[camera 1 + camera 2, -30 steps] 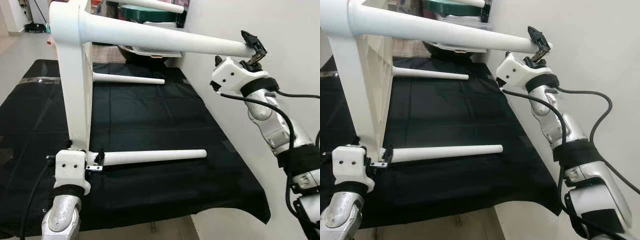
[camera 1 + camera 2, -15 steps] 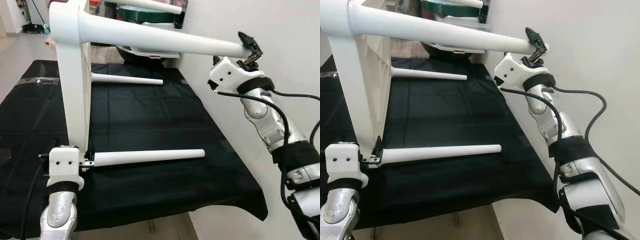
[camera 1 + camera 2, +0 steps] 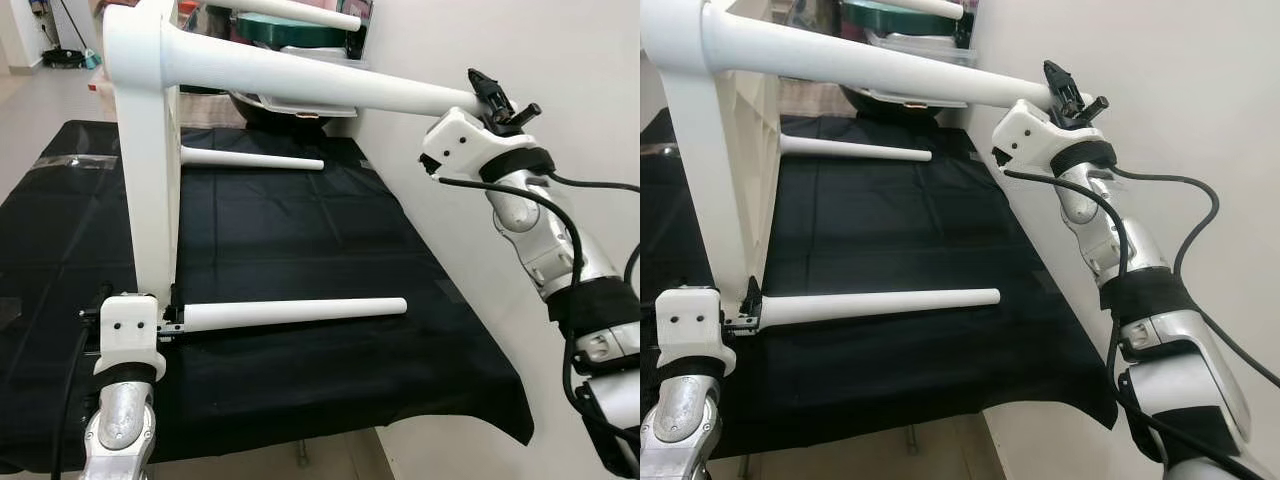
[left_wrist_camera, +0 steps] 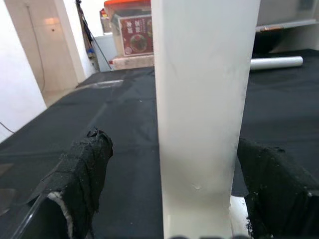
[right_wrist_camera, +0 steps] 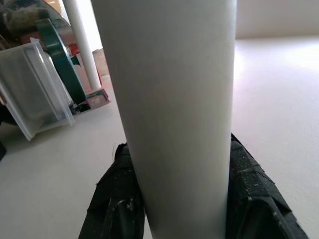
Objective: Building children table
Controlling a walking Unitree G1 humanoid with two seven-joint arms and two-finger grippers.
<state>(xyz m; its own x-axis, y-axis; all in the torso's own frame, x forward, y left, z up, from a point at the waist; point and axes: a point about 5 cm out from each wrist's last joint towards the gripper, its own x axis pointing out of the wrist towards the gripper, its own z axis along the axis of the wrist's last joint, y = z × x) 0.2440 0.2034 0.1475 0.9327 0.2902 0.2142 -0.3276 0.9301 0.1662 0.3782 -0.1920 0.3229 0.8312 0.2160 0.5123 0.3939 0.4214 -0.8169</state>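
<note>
Left wrist view: left gripper point(image 4: 164, 199) jaws spread either side of the tabletop point(image 4: 204, 99) edge, fingers point(image 4: 82, 179) clear of it, no squeeze visible. Head views put that gripper point(image 3: 165, 322) at the tabletop's bottom corner, right at the root of the lower leg point(image 3: 295, 313). Right gripper point(image 3: 495, 100) jaws clamped on the tip of the upper leg point(image 3: 310, 82); right wrist view shows both fingers point(image 5: 117, 199) tight against it. Tabletop stands on edge on the black cloth point(image 3: 300, 240) over the surface, both near legs sticking out sideways toward the wall point(image 3: 560, 70). Far lower leg point(image 3: 250, 158) lies behind, over the cloth. Clear bin point(image 5: 30, 99) with green lid behind the tabletop.
</note>
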